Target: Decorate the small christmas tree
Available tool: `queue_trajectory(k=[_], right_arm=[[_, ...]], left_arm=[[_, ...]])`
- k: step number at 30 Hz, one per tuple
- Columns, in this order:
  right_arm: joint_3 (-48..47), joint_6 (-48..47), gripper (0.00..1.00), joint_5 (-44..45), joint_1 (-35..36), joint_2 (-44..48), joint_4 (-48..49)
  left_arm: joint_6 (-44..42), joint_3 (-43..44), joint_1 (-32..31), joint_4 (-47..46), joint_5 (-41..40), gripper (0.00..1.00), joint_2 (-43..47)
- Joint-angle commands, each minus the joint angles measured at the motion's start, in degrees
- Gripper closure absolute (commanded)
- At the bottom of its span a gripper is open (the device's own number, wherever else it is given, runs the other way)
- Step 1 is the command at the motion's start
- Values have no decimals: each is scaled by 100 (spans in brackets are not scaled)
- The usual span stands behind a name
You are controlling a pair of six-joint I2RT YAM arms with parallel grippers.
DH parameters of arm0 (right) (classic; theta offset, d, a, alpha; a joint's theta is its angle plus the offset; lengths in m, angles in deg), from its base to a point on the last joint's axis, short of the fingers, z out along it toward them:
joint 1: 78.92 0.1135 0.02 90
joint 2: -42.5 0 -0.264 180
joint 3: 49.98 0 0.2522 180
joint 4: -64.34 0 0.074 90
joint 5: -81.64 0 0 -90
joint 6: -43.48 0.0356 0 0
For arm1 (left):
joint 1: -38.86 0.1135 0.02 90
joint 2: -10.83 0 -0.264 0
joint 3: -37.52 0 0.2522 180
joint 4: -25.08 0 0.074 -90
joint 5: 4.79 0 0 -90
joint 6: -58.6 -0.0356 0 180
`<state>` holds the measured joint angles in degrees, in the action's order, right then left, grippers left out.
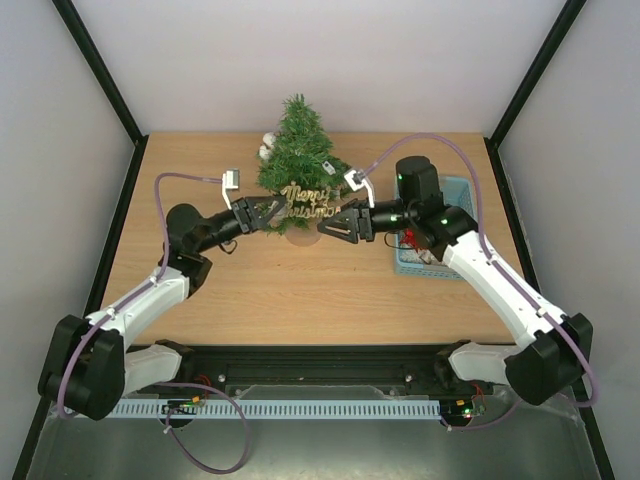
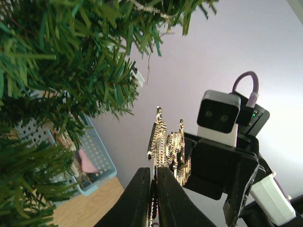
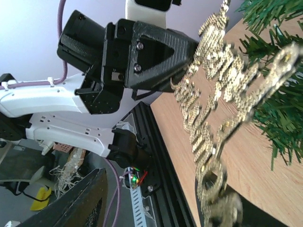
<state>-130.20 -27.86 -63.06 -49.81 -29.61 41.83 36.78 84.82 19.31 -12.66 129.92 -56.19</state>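
A light-blue basket (image 1: 462, 192) sits at centre right of the overhead frame, mostly hidden under the right arm. Small red and white pieces (image 1: 411, 242) show in its lower left corner, too small to name. In the left wrist view the same basket (image 2: 97, 151) appears at lower left behind the branches, its walls perforated, with a pinkish piece (image 2: 87, 163) inside. The only readable writing is "Merry Christmas" in gold glitter script on a sign (image 1: 305, 203) just below the middle of the tree. The small christmas tree (image 1: 300, 148) stands upright at top centre of the overhead frame, on the wooden table (image 1: 300, 300). The left gripper (image 1: 268, 213) is clamped on the sign's left end, its fingers (image 2: 140, 198) pressed together on the glitter edge. The right gripper (image 1: 333, 226) sits at the sign's right end with its jaws parted. Whether they touch the sign cannot be told.
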Motion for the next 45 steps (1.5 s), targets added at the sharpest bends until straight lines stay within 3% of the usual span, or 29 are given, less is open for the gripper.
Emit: queue_trajectory(k=[1, 6, 17, 22, 31, 45], right_arm=[[212, -108, 47, -12, -113, 312, -257], [259, -176, 46, 13, -158, 394, -448], [302, -111, 46, -26, -177, 486, -677], [203, -72, 46, -10, -177, 432, -748], [190, -29, 46, -11, -177, 400, -760], [274, -50, 46, 9, -177, 391, -753]], left_arm=[[-443, 235, 122, -115, -141, 93, -29], [-1028, 388, 133, 239, -361, 94, -22], [-1941, 49, 128, -86, -762, 95, 22], [-2072, -171, 133, -698, -771, 98, -127], [-2641, -441, 82, -953, -1346, 98, -114], [-2694, -366, 77, -1747, -1217, 98, -944]])
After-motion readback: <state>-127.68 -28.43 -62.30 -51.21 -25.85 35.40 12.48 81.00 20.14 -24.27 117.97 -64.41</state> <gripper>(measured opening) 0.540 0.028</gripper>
